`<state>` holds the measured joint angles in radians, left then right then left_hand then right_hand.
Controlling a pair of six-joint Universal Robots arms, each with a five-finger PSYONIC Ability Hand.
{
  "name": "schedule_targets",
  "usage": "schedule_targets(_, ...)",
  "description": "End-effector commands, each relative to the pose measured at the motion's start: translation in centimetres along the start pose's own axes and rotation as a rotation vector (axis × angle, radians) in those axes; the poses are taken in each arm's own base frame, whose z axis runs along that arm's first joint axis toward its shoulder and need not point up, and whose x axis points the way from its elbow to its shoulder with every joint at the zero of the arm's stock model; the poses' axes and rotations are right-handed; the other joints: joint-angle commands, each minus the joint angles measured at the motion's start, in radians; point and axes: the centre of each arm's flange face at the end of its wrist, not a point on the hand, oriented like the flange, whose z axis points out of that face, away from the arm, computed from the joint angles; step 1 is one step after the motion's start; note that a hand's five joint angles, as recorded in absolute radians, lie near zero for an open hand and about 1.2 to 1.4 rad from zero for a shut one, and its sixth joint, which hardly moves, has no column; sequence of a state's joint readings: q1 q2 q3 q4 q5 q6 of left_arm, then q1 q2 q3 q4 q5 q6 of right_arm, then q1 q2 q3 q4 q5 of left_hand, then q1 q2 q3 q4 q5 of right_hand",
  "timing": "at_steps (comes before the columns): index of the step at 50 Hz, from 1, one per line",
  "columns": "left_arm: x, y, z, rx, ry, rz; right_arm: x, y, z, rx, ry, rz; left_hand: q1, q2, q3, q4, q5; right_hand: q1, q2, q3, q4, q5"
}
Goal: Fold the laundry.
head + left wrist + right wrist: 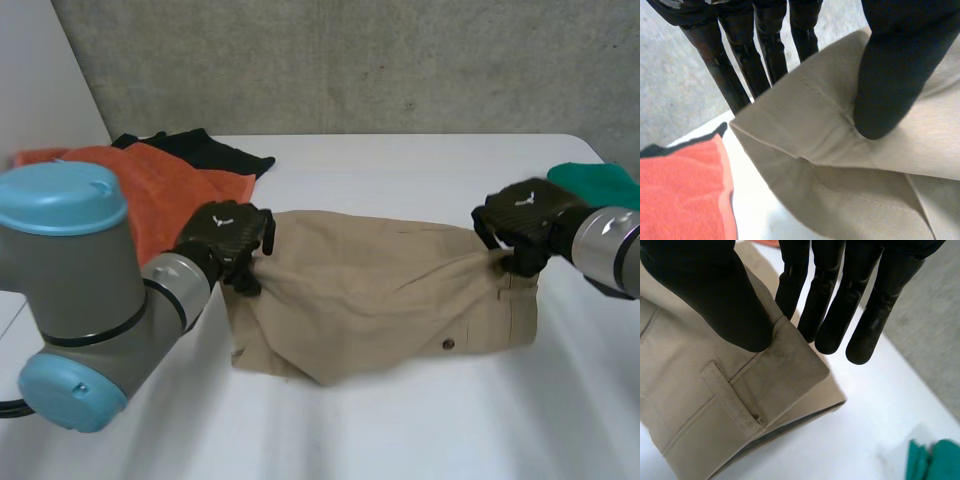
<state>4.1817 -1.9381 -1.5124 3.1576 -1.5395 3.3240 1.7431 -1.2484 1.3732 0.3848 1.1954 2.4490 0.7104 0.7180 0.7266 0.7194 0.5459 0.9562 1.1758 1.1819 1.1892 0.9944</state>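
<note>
Tan trousers (380, 290) lie folded across the middle of the white table (420, 420), stretched between my two hands. My left hand (228, 238) holds their left end slightly off the table. In the left wrist view its thumb (895, 65) presses on top of a seamed edge of the trousers (805, 130), and the straight fingers (740, 65) run behind that edge. My right hand (525, 215) grips the right end. There its thumb (710, 290) pinches the waistband (785, 365) beside a belt loop (735, 400) against the fingers (830, 305) behind it.
An orange towel (165, 190) lies at the back left, close to my left hand, its edge (680, 190) beside the trousers. A black cloth (205, 150) sits behind it. A green cloth (595, 182) lies at the right edge past my right hand.
</note>
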Motion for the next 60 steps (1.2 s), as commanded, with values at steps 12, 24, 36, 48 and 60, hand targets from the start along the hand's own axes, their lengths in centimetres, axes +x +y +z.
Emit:
schedule_targets(12,1.0,0.6,-2.5,-0.082,0.023,-0.002,-1.1,1.9,0.5,-0.065,-0.031,0.030,-0.227,-0.234,-0.243,-0.236,-0.237,0.440,0.220,0.214,0.207,0.227)
schedule_targets(24,2.3,2.6,-0.9,-0.092,0.009,0.019,-1.4,2.5,1.1,-0.066,-0.030,0.023,0.656,0.648,0.640,0.647,0.646,0.440,0.220,0.214,0.207,0.227)
schedule_targets(36,-0.1,-6.9,6.6,0.365,-0.110,0.064,2.7,-3.2,4.9,0.232,0.264,0.013,0.686,0.678,0.670,0.677,0.676,0.440,0.220,0.214,0.207,0.227)
schedule_targets(48,-2.9,-22.3,2.1,1.076,-0.322,0.088,9.8,-15.3,-1.6,0.924,0.636,0.050,0.674,0.667,0.658,0.666,0.665,0.440,0.220,0.214,0.207,0.227)
schedule_targets(60,-1.7,-15.3,1.8,0.812,-0.248,0.109,6.2,-11.1,0.1,0.692,0.441,0.096,0.628,0.620,0.611,0.619,0.618,0.440,0.220,0.214,0.207,0.227)
